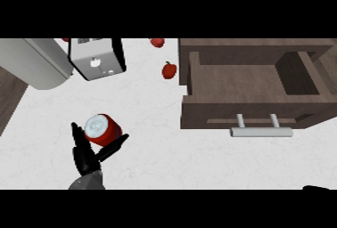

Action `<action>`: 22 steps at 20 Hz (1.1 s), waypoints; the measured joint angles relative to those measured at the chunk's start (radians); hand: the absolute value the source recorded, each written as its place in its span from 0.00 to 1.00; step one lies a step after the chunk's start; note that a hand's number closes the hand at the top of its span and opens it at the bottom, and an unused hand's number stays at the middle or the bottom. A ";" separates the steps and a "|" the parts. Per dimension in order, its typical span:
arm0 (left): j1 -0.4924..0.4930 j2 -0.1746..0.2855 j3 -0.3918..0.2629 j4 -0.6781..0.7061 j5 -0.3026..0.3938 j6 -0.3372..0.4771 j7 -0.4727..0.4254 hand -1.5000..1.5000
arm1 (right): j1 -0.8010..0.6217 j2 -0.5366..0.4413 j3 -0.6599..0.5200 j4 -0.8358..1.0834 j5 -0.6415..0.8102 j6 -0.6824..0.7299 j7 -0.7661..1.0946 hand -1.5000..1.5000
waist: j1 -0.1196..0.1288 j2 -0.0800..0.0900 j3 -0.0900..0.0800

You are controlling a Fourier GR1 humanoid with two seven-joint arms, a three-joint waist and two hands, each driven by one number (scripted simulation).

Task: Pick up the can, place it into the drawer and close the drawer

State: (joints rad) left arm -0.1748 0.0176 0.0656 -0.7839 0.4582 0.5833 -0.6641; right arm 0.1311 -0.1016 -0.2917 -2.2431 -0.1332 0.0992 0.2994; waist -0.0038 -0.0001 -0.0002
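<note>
In the head view, the left hand (85, 159) is showing at the lower left of the frame, its fingers straight and spread apart from the thumb. The red can (100, 128) is sitting on the white counter (151, 147) in the fork between them. At the right, the wooden drawer (217, 113) is standing open, its handle (260, 132) pointing down-frame. A sliver of the right hand (318, 187) is peeking in at the lower right edge; whether it is open or closed cannot be told.
</note>
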 measured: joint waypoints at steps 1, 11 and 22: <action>-0.016 0.007 0.000 0.010 -0.004 -0.008 0.009 0.00 | 0.007 0.003 -0.002 -0.017 -0.003 0.000 0.007 0.00 | -0.001 0.000 0.000; -0.147 0.038 0.032 0.149 -0.008 -0.173 -0.010 1.00 | -0.010 0.012 -0.010 0.001 0.006 0.005 -0.003 0.00 | -0.003 0.000 0.000; -0.279 0.059 0.017 0.258 -0.047 -0.329 -0.027 1.00 | -0.027 0.017 -0.006 0.013 0.039 0.001 -0.017 0.00 | -0.005 0.001 0.000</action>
State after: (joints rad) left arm -0.4535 0.0770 0.0826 -0.5256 0.4111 0.2542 -0.6915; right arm 0.1045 -0.0848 -0.2977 -2.2297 -0.0941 0.1002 0.2828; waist -0.0084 0.0012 -0.0004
